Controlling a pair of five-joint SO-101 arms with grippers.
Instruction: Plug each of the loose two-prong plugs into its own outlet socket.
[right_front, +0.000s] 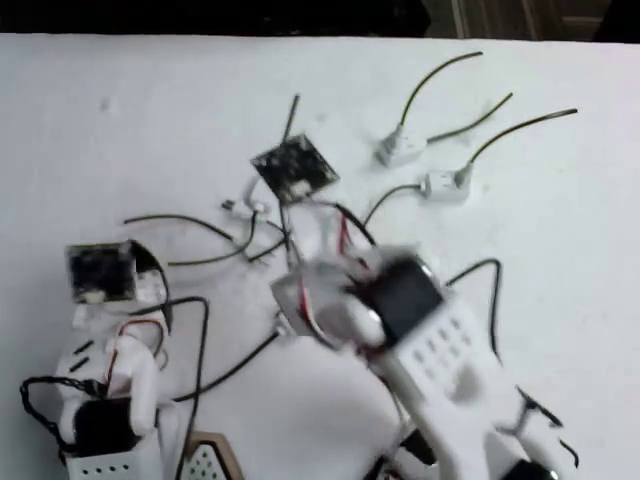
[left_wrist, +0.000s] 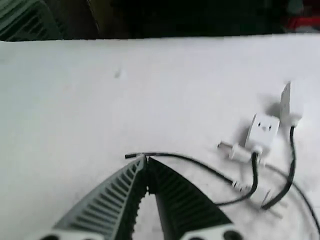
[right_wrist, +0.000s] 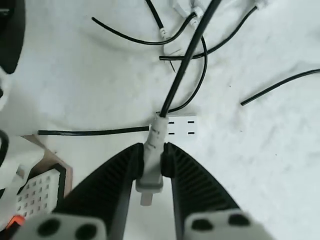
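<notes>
The two-prong plug (right_wrist: 149, 172) was held fast, pinched between the closed jaws of the right gripper (right_wrist: 152, 150), with its black cord (right_wrist: 185, 65) trailing away from the fingertips. Just beside the plug's cord end, a white outlet socket (right_wrist: 182, 126) was seen lying flat on the tabletop (right_wrist: 75, 75), slots facing up and the plug not yet seated in it.

In the high view the right arm (right_front: 420, 330) was placed at lower centre of the frame. At upper right a white block (right_front: 402, 147) and a second white block (right_front: 443, 186) were spotted, each with a dark cord attached.

At lower left the left arm (right_front: 110, 400) was parked. The left gripper (left_wrist: 146, 165) was seen with its jaws pressed together on nothing, and a thin cord end (left_wrist: 131, 156) lay just past the tips. Another socket (left_wrist: 263, 131) and a loose plug (left_wrist: 235, 150) were noted close together farther off.
</notes>
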